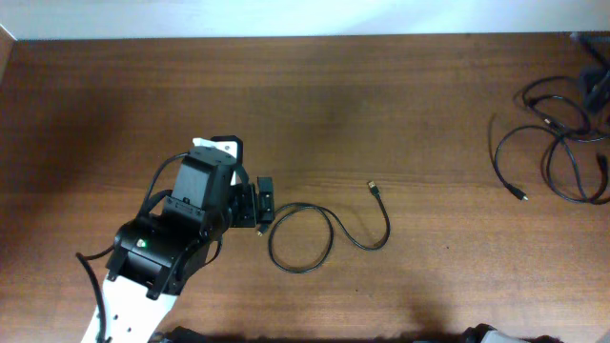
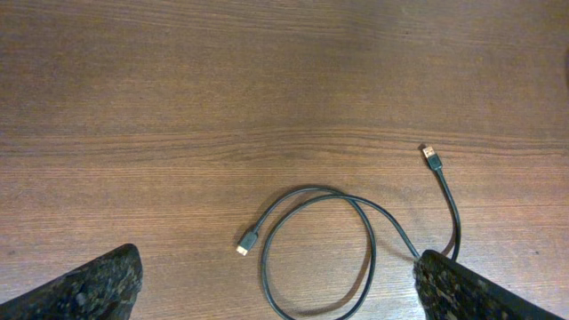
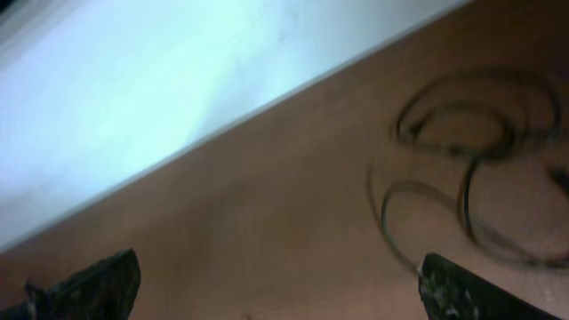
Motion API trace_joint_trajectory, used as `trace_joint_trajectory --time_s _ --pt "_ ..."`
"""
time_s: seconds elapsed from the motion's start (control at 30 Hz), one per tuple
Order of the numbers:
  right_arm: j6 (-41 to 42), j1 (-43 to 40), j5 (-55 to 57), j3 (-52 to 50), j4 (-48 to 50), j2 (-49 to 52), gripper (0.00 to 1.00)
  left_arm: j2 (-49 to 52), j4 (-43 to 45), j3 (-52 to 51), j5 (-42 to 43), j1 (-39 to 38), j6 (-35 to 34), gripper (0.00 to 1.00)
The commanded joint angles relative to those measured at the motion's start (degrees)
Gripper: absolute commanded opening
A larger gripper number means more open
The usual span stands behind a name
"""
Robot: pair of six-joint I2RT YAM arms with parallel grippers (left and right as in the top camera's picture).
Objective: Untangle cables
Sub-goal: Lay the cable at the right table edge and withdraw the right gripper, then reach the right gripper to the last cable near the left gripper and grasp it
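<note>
Leftward, the brown wooden table lies bare and wide up to the pale wall strip along its far edge. Low at the left, the black-and-white left arm leans in from the near edge, angled toward the right. Its left gripper is spread to its widest and grips nothing. Between and just beyond its fingers, a single thin black cable lies in one loose loop, with its small plug nearest the claw and its metal-tipped USB plug farther right. One strand passes the edge of a finger; whether they touch is unclear. Bare wood separates this from the tangled black cables bunched at the right edge. Seen from its own wrist, the right gripper gapes fully and empty, tilted toward that blurred tangle.
</note>
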Motion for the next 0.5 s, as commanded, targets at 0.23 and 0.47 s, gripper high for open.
trace_joint_trajectory --time_s 0.23,0.47 --pt "-25.0 13.2 -2.3 -1.3 -13.4 3.8 0.99 0.2 0.0 0.4 -0.8 0.0 1.1 0.99" --pt "-26.7 24.7 -2.1 -5.2 -13.4 8.5 0.99 0.2 0.0 0.4 -0.8 0.0 1.1 0.99"
